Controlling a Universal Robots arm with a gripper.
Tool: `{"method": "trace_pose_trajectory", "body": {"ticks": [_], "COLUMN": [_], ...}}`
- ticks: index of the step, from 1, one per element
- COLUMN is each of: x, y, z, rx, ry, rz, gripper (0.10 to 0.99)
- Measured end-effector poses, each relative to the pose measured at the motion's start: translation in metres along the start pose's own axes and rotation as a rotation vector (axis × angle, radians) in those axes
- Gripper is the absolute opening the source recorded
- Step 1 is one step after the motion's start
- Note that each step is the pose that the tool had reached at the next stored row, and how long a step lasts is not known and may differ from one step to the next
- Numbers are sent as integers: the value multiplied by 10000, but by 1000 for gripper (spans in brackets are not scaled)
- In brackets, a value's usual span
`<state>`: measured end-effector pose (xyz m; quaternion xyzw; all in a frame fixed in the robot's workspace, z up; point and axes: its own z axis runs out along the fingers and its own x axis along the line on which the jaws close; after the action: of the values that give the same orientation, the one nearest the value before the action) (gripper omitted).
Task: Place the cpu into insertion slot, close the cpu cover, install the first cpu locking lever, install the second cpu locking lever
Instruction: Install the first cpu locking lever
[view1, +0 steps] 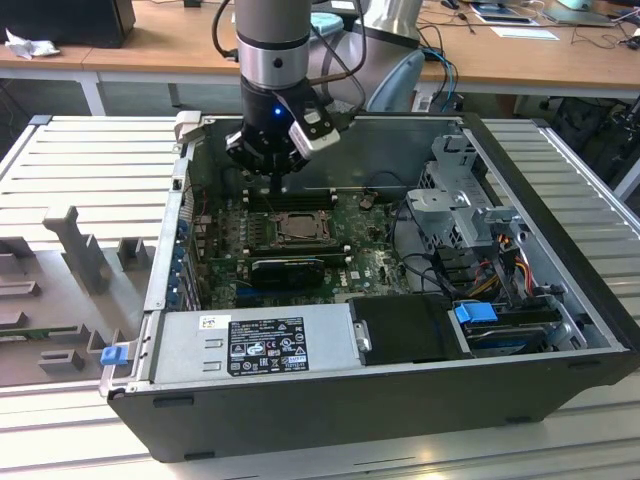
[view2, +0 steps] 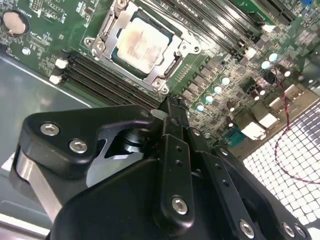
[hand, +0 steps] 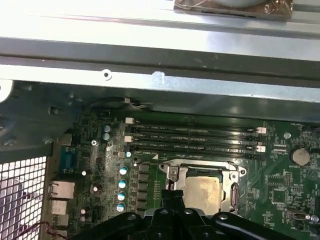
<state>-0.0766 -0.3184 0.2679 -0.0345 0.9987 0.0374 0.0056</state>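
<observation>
Silvery cpu cover lies closed over the cpu, which sits seated in the insertion slot. The gripper hangs just beside the socket's corner, clenched on nothing (probably to press with one narrow tip).

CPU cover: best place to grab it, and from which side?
Judgement call: the cpu cover lies flat around the cpu, so it offers no broad face to pinch. Take one thin frame bar across its edge, bringing the end effector in from above at a shallow tilt. The bar opposite the hinge is probably best, but I can't tell which edge is hinged.
</observation>
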Motion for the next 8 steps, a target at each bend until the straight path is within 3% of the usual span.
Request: {"method": "trace_pose_trajectory", "body": {"ticks": [3, 8], "x": [142, 298], "y": [11, 36], "z": [11, 38], "rx": [-2, -2], "ry": [-1, 0], "rz": [-1, -2], "gripper": [106, 106]}}
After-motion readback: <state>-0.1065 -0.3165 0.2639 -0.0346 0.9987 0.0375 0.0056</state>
